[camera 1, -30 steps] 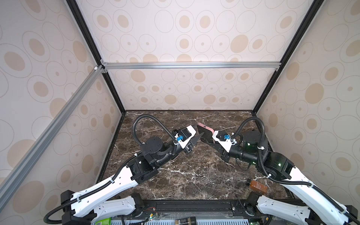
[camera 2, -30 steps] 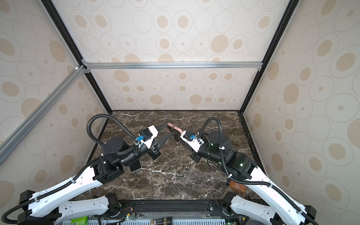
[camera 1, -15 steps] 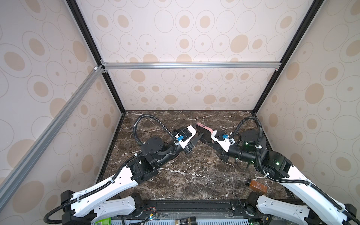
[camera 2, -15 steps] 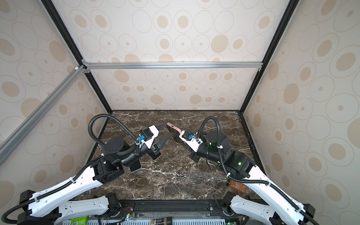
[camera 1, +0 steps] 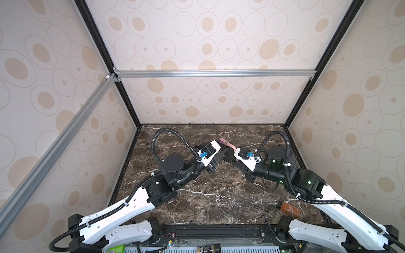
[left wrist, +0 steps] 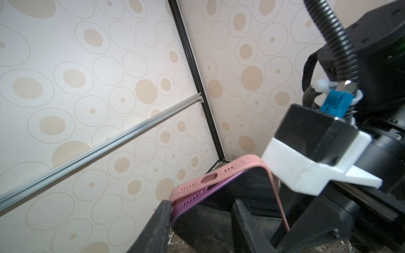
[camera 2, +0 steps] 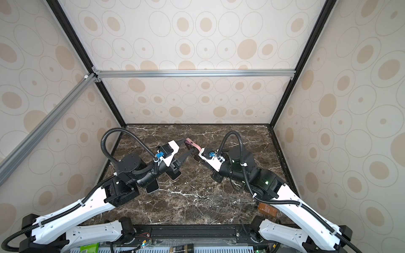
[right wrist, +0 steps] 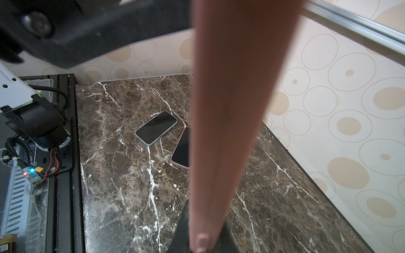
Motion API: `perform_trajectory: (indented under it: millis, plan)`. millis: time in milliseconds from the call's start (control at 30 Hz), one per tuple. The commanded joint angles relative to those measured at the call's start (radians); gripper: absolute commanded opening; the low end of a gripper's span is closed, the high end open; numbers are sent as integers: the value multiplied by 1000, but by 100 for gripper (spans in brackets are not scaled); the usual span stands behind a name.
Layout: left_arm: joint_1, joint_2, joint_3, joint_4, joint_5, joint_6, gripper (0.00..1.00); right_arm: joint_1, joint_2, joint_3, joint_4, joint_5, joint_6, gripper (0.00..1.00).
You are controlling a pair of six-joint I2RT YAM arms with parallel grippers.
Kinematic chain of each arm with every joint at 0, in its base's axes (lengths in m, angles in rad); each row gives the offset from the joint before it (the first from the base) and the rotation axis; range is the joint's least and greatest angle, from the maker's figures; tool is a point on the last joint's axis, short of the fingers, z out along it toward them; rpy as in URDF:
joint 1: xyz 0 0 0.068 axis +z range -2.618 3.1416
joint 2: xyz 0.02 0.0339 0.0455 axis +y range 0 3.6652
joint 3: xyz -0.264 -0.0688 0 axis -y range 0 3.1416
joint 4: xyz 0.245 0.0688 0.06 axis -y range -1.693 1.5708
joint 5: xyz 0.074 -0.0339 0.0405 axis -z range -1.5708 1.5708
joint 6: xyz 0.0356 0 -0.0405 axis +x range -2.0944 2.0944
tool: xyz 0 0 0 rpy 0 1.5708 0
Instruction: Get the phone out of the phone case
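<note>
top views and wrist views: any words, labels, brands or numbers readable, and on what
No text can be read in any view.
Brown packet: print too small.
Green packet: blurred.
Barcode label: digits too small.
Pink phone case and phone: no marking shows.

Nothing legible here, honestly. The brown packet [camera 1: 290, 209], the green pack [camera 1: 116, 249] and the dark bottle [camera 1: 208, 248] at the front edge all carry print, but it's too small to read (same for the striped label [right wrist: 5, 246] in the right wrist view).
</note>
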Motion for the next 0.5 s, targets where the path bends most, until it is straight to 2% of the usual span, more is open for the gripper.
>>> perform_trajectory:
  millis: [0,233,467]
  plan:
    - [-8,0,7,-6,12,19,45,34,-12,23,47,-88,-63,0]
    - [-1,-15,18,-77,104,24,44,35,-19,55,16,-114,-60,0]
    - [44,9,106,-283,244,45,42,34,-8,90,-15,-134,-69,0]
